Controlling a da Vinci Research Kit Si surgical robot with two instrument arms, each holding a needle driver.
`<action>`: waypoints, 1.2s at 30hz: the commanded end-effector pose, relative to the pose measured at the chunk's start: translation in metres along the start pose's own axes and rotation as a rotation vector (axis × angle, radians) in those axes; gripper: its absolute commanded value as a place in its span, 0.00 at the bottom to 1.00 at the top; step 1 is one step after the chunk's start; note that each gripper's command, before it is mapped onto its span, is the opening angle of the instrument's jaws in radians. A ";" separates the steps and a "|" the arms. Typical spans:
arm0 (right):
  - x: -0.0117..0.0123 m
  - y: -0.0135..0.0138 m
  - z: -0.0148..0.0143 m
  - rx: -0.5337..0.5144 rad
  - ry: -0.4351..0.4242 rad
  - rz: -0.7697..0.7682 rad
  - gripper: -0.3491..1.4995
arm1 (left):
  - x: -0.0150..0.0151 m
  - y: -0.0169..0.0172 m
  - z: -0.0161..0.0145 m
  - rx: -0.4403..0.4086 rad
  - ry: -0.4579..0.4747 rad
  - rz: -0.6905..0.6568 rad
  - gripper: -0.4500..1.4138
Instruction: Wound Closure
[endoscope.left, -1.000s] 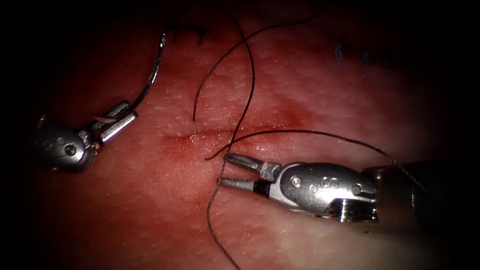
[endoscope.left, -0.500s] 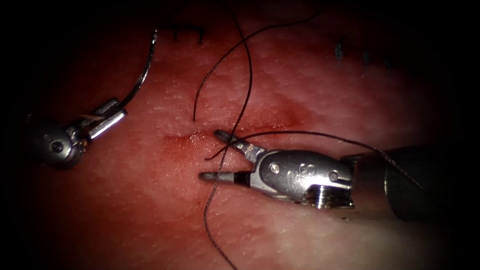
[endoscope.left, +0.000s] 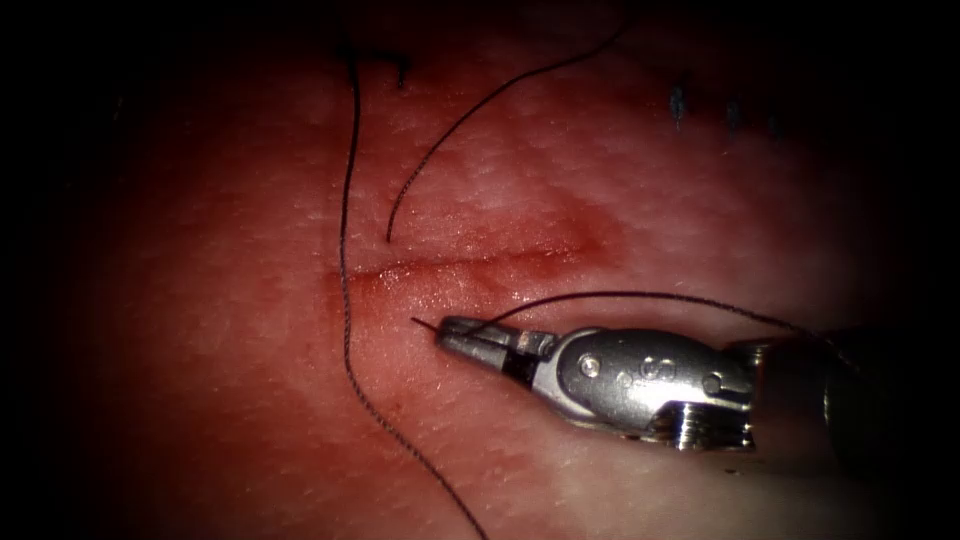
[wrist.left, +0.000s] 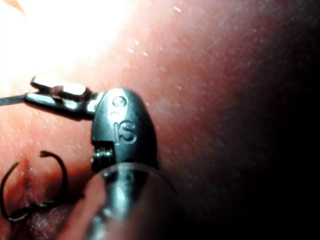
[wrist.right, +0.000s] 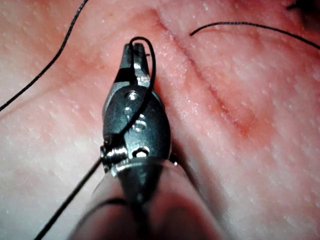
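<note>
Holding, right claw (endoscope.left: 450, 330): my jaws are closed flat on the thread (endoscope.left: 640, 295) close to where it comes out of the skin below the cut. A short stretch of it runs past the jaw tips into the skin, and the rest arcs back to the right over my shaft.
Right wrist view: the same strand curls round the tips of the right claw (wrist.right: 136, 50) and trails down along the tool body.
Holding, left claw (wrist.left: 37, 92): my jaws are pressed together on a thin dark shaft, which I take to be the needle (wrist.left: 11, 100). I cannot tell where along its curve I hold it, nor whether its point is in the tissue.
Cut (endoscope.left: 470, 265): lies crosswise just above my right claw, edges together, with red fluid (endoscope.left: 560, 235) along it.
Long strand (endoscope.left: 345, 300): runs from the dark stitch (endoscope.left: 375, 60) at the top, crosses the left end of the cut and goes on down the picture.
Upper strand (endoscope.left: 440, 135): curves over the tissue (endoscope.left: 250, 350) and goes into the skin just above the cut, touching neither claw.
</note>
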 end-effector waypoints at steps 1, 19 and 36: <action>-0.0001 -0.0010 -0.0005 0.007 0.003 0.003 0.00 | 0.0008 -0.0008 -0.0004 0.001 0.002 -0.008 0.00; 0.0087 -0.0143 -0.0105 0.170 0.082 -0.123 0.04 | 0.0018 0.0000 -0.0017 0.031 -0.021 -0.052 0.00; -0.0007 -0.0004 0.0010 0.110 -0.002 -0.338 0.82 | 0.0031 -0.0006 -0.0020 0.128 -0.058 -0.047 0.00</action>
